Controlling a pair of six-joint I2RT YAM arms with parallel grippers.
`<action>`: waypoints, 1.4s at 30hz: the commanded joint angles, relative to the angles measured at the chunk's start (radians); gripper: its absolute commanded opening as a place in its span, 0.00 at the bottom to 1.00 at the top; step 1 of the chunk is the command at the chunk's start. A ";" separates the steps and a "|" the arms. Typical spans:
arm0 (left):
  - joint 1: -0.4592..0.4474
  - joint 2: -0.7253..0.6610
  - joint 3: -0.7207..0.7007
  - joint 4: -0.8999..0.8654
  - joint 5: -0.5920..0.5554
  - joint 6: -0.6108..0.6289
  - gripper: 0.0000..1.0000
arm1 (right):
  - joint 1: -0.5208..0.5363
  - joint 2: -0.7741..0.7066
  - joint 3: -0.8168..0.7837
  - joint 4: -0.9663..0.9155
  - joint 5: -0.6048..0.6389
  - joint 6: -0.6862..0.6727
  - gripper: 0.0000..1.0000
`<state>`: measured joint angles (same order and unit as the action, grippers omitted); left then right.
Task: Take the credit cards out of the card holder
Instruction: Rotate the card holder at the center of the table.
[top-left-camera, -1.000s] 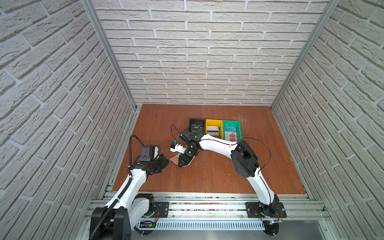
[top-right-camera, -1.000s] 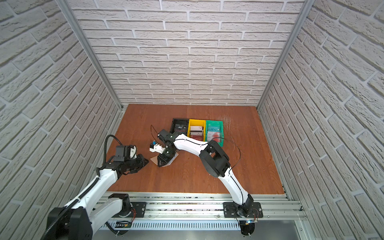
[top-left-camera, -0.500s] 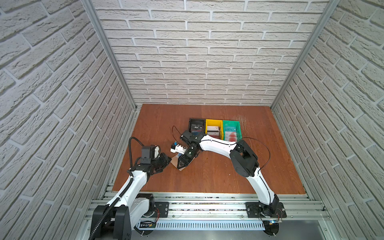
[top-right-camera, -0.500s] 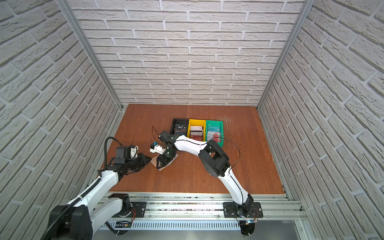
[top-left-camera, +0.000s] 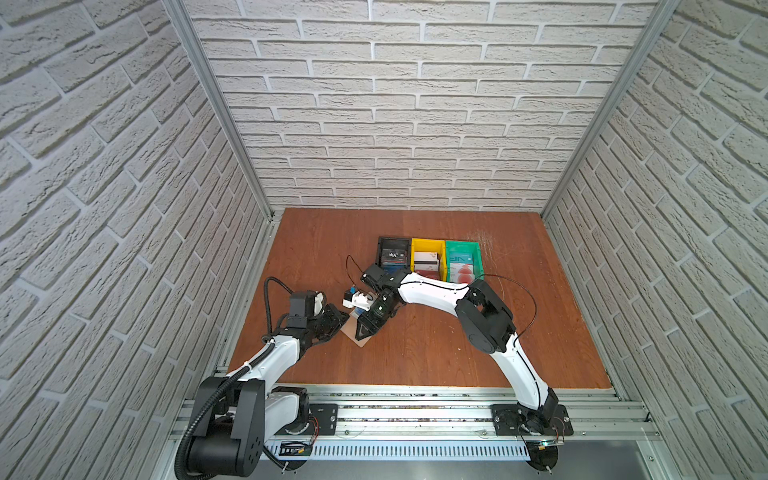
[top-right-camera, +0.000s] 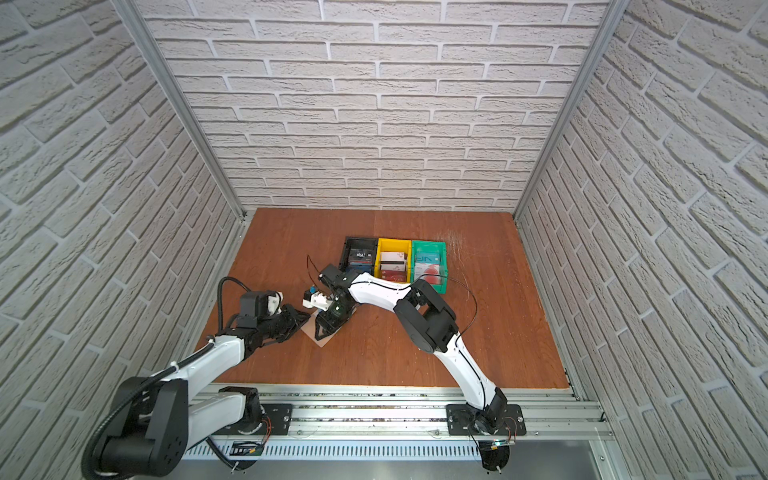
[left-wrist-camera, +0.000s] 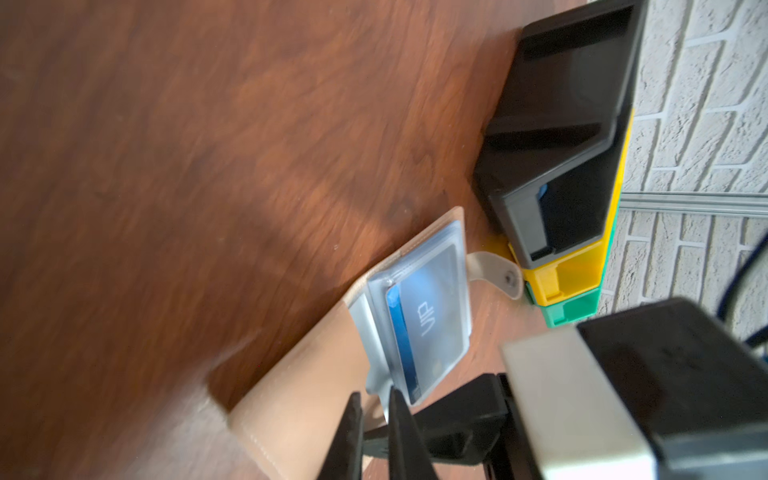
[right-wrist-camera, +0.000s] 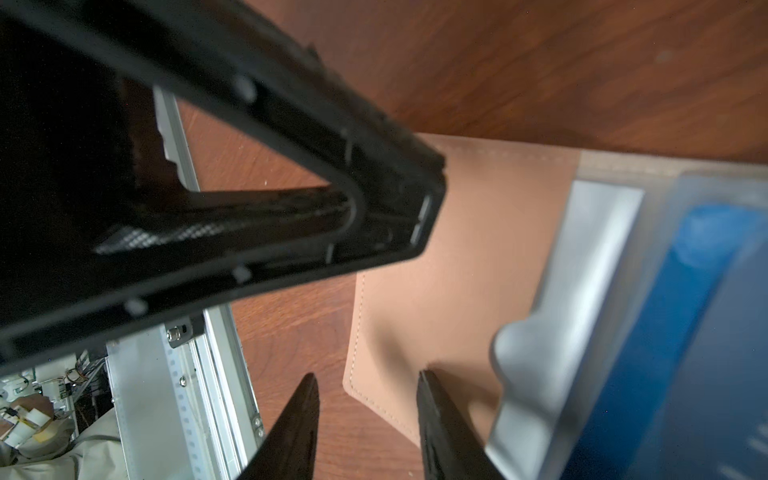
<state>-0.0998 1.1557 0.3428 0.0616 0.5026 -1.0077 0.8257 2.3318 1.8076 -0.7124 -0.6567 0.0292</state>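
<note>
- The left hand (left-wrist-camera: 375, 392), nearly closed, is empty above the tan cover of the card holder (left-wrist-camera: 299, 395); a second ago it was short of it.
- The tan card holder lies open on the desk (top-left-camera: 415, 357), with a blue VIP card (left-wrist-camera: 428, 328) sleeved inside.
- The right hand (right-wrist-camera: 366, 374), fingers apart, presses one fingertip (right-wrist-camera: 424, 376) into the cover.
- Farther back, the black bin (top-left-camera: 380, 253) holds a dark VIP card (top-left-camera: 390, 254), the yellow bin (top-left-camera: 428, 242) pale and red cards (top-left-camera: 426, 264), and the green bin (top-left-camera: 461, 243) teal and red-circled cards (top-left-camera: 461, 266).

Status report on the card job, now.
Left gripper shut but empty, above the cover of the card holder. Right gripper open, one fingertip on its tan cover. One blue card inside a sleeve. Bins stand apart, not blocking.
</note>
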 joint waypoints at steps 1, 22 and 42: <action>-0.008 0.051 -0.030 0.130 0.009 -0.015 0.15 | -0.017 0.011 -0.014 0.017 0.002 0.022 0.41; -0.008 0.303 -0.044 0.334 0.057 -0.014 0.13 | -0.178 0.015 0.098 0.007 0.030 0.090 0.20; -0.005 0.270 -0.034 0.272 0.040 0.011 0.14 | -0.217 0.079 0.077 -0.077 0.314 0.032 0.19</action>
<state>-0.1032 1.4303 0.3149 0.3847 0.5697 -1.0214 0.6132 2.3821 1.9343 -0.7109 -0.4309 0.0605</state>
